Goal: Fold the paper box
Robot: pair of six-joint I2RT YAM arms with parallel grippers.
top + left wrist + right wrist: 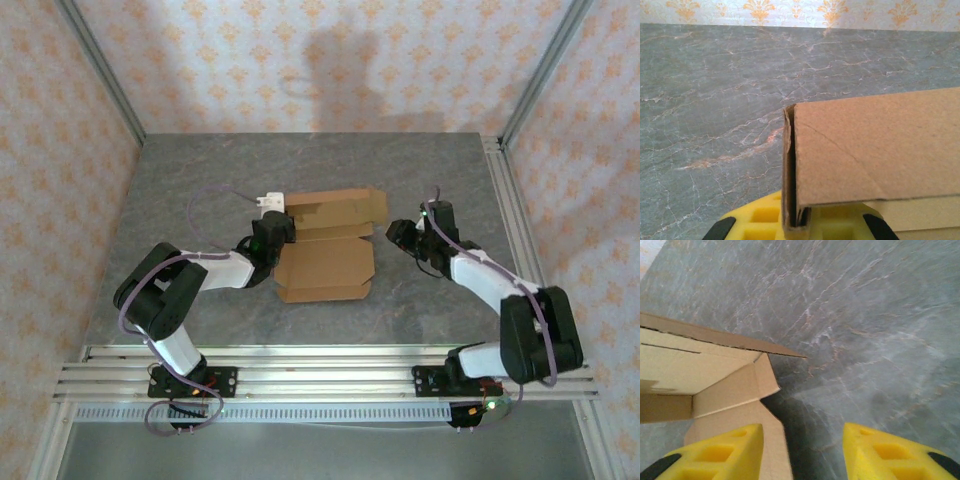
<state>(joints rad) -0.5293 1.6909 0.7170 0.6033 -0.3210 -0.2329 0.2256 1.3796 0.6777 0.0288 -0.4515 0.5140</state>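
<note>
Left hand (pixel 271 238) is clamping the paper box (pixel 325 258) by its left edge. Right hand (pixel 802 452) is hovering open, the box lying just to its left.

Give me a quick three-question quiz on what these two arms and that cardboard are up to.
1. True or false: the left fingers are clamped on an edge of the paper box.
2. What does the box rest on? A) a grey marbled table B) a wooden bench C) a green cloth
3. Fill in: the right fingers, beside the box's right end, stand ___ (open or shut).
Key: 1 true; 2 A; 3 open.
</note>
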